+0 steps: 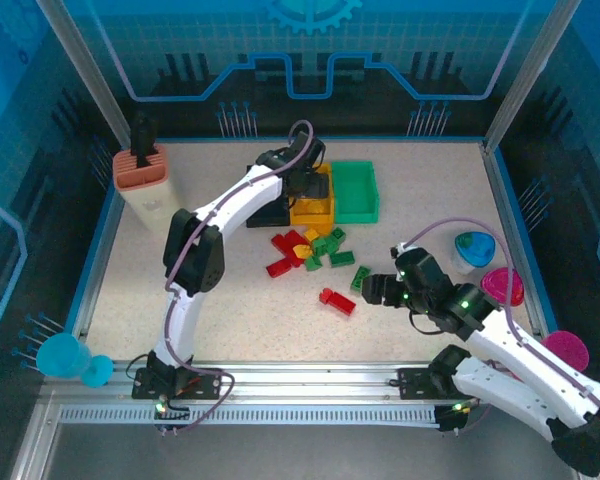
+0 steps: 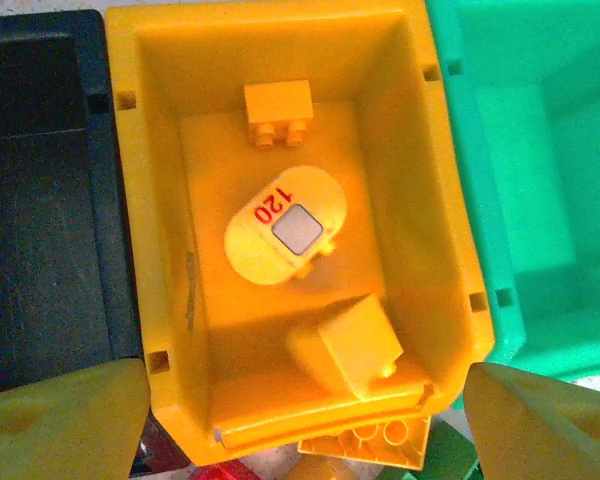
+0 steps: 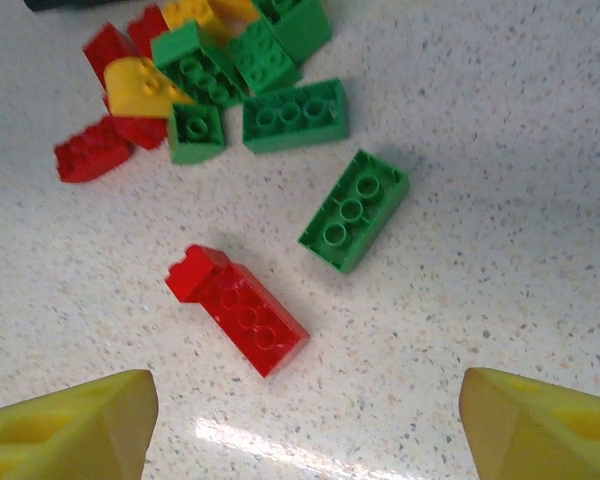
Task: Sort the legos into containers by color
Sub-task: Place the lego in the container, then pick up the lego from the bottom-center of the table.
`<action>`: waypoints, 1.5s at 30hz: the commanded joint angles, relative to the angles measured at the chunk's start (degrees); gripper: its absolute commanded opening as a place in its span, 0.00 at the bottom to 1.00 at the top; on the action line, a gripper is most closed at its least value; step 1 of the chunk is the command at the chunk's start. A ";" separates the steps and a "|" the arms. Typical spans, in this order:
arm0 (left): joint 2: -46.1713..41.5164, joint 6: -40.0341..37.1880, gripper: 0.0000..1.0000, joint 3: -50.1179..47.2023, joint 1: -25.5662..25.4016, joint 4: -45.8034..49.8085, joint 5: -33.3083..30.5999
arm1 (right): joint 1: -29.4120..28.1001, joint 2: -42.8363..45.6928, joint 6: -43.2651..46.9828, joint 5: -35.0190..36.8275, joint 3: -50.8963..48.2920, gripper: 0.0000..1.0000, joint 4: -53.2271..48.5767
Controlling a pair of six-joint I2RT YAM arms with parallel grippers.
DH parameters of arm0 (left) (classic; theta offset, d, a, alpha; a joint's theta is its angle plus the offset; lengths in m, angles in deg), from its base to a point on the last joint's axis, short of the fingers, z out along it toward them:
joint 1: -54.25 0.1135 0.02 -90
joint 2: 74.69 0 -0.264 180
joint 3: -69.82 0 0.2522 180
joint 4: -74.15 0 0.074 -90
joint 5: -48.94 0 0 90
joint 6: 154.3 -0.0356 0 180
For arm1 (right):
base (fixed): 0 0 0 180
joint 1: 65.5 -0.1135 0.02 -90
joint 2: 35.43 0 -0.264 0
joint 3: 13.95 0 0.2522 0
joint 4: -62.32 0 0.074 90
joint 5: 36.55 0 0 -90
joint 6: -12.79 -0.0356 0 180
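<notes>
**A:** What sits closest?

**B:** The right gripper (image 3: 300, 425). Its yellow fingers (image 3: 65, 430) sit at the bottom corners of the wrist view, spread wide with nothing between them. Just beyond lie a long red plastic brick (image 3: 242, 312) and a long green plastic brick (image 3: 354, 210), apart from each other on the speckled tabletop (image 3: 500, 150).

**A:** The other legos?

**B:** A mixed heap of red, green and yellow bricks (image 3: 205, 85) lies farther off.

**A:** And the left gripper (image 2: 300, 415)?

**B:** Its jaws are wide apart and empty above the yellow-orange plastic bin (image 2: 160, 200). That bin holds a small yellow brick (image 2: 277, 108), a rounded yellow piece marked 120 (image 2: 285, 225) and a sloped yellow piece (image 2: 348, 345). The black bin (image 2: 40, 200) adjoins one side, the green bin (image 2: 540, 150) the other.
</notes>
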 commanded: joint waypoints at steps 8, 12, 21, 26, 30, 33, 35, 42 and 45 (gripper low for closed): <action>-23.02 -0.97 0.82 -18.18 -1.68 -5.36 4.22 | -3.19 -6.46 8.37 -3.40 0.37 0.82 0.33; -32.80 -0.20 0.81 -29.77 -2.44 -8.35 4.20 | -5.27 -11.62 10.77 -2.53 1.18 0.79 0.57; -54.96 1.95 0.81 -55.53 -4.53 -11.24 2.16 | -9.67 -24.20 17.11 -3.60 4.72 0.78 3.58; -66.54 5.37 0.80 -65.35 -5.41 -9.54 2.02 | -10.58 -31.22 20.30 -5.36 7.69 0.78 5.40; -73.84 8.35 0.80 -71.21 -5.94 -7.14 1.86 | -10.67 -36.26 21.64 -5.17 10.10 0.75 5.05; -77.97 10.00 0.80 -74.45 -6.04 -5.92 1.89 | -10.76 -38.86 22.21 -5.04 11.20 0.73 5.36; -80.52 10.88 0.79 -76.30 -6.17 -5.10 1.87 | -10.81 -40.73 22.54 -4.80 11.39 0.70 5.13; -85.85 11.62 0.79 -79.03 -6.24 -2.73 1.07 | -10.92 -45.70 23.40 -3.30 13.90 0.67 6.01; -86.31 11.96 0.79 -79.47 -6.19 -2.41 1.20 | -10.89 -48.32 23.93 -2.69 14.70 0.65 5.69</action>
